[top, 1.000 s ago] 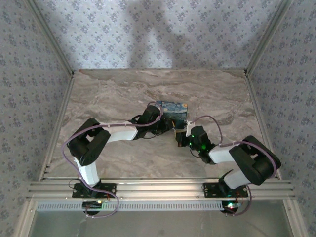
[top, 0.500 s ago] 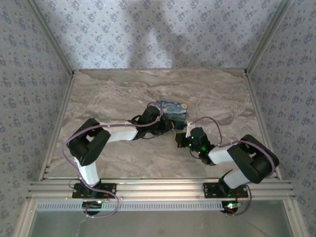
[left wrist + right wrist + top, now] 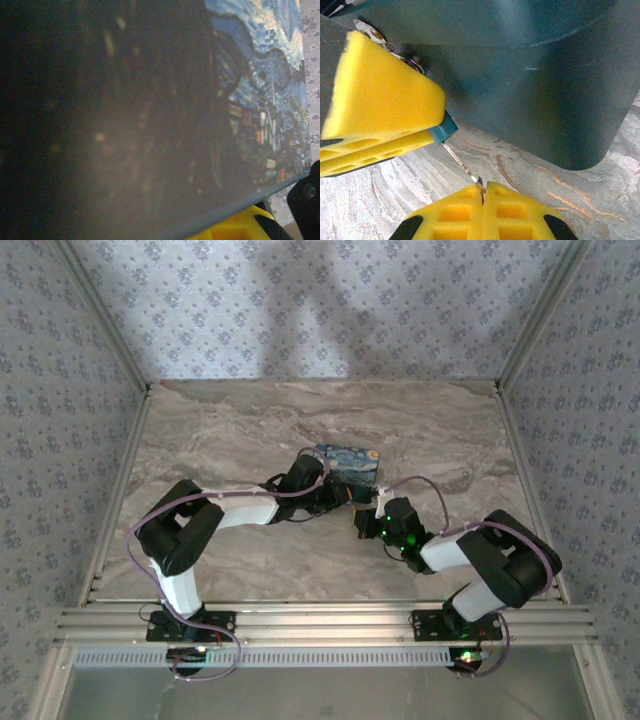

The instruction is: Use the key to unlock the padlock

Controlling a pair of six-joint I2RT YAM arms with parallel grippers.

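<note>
Nearest, the right gripper (image 3: 482, 192) presses its pads together on the key (image 3: 462, 162). The key's thin blade reaches the small padlock (image 3: 448, 131), pinched at the left gripper's (image 3: 432, 131) tips against the blue painted box (image 3: 530, 75). The key looks inserted; turning is not yet done.

box (image 3: 348, 462): 1 | padlock (image 3: 446, 131): 1 | key (image 3: 462, 165): 1 | left hand (image 3: 439, 126) + right hand (image 3: 484, 190): 2

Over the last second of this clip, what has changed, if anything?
The right elbow crept slightly left; the right claw stays shut on a thin metal strip. The left arm, the box and the left claw, pinching a small blue piece, held their places.
</note>
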